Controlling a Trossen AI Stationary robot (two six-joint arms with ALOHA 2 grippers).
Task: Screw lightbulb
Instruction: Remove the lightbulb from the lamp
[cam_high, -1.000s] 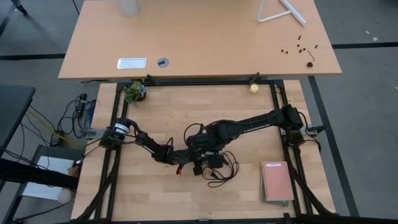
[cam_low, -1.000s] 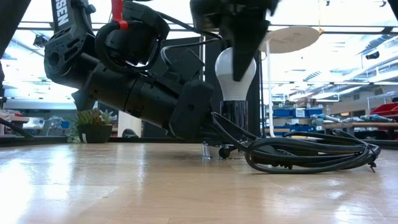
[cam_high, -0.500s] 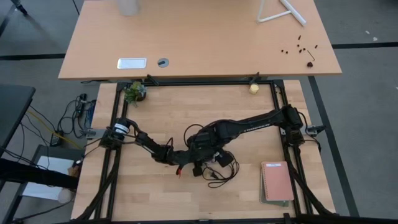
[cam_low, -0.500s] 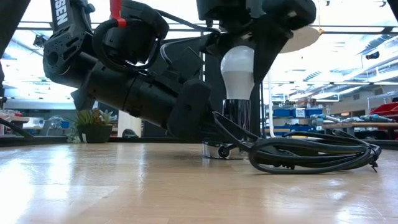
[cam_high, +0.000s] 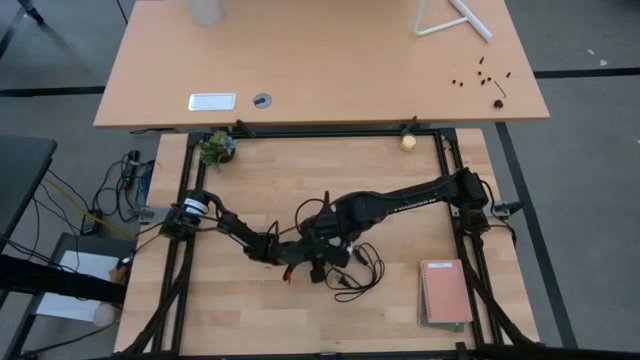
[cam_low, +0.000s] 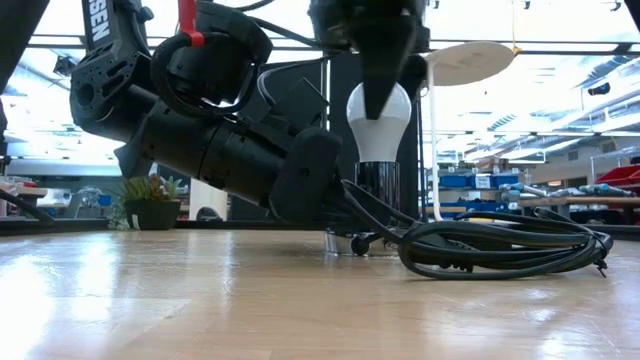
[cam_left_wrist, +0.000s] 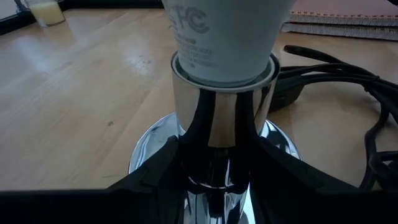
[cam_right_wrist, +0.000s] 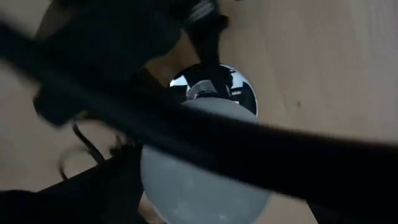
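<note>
High cam looks straight down on the whole worktop (cam_high: 230, 310) from far up. Low cam sits at board level, looking across into the room behind. Left wrist cam is right up against the chrome socket (cam_left_wrist: 214, 155), looking sideways at it. Right wrist cam looks down onto the lightbulb (cam_right_wrist: 199, 180) from just above. All four share that lightbulb-and-socket spot mid-worktop.

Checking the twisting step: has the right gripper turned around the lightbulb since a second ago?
Yes. In the low view, the right gripper above the lightbulb shows a different finger outline, while the socket stays put.
</note>
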